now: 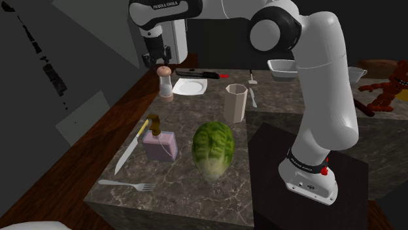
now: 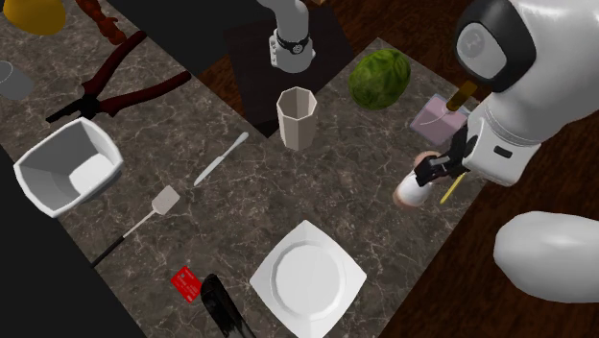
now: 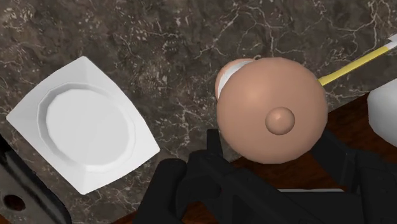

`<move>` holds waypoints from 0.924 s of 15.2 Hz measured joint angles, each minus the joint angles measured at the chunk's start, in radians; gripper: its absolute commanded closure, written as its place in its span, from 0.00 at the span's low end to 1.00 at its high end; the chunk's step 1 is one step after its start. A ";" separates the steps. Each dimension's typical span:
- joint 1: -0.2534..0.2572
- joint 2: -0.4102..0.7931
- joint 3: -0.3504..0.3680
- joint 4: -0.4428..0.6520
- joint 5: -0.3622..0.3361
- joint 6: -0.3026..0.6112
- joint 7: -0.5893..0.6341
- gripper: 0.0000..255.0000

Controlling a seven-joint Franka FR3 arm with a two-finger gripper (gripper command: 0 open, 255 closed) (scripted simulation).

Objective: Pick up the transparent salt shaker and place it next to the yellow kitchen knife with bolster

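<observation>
Your gripper (image 1: 157,60) stands open and holds nothing, just above one shaker (image 1: 165,83) at the table (image 1: 189,189) edge. One plate (image 1: 190,86) lies near it and one knife (image 1: 131,147) farther off.

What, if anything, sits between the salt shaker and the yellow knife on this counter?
Nothing visible does. Bare marble counter runs from the salt shaker to the yellow knife. A pinkish pump bottle stands close beside the knife, on the shoulder view's right, so that side looks tight.

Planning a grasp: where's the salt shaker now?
Shoulder view: the salt shaker stands at the left edge of the counter, beside the plate, under the gripper.
</observation>
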 measured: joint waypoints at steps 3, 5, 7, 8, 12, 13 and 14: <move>0.038 0.045 0.014 0.068 -0.003 -0.026 0.054 1.00; 0.055 0.104 0.023 0.165 -0.001 -0.066 0.083 1.00; 0.064 0.123 0.026 0.181 -0.001 -0.065 0.095 1.00; 0.065 0.122 0.026 0.168 -0.001 -0.053 0.097 1.00; 0.070 0.113 0.027 0.102 -0.003 0.005 0.103 1.00; 0.070 0.109 0.027 0.082 -0.003 0.020 0.102 1.00; 0.072 0.105 0.027 0.062 -0.004 0.037 0.105 1.00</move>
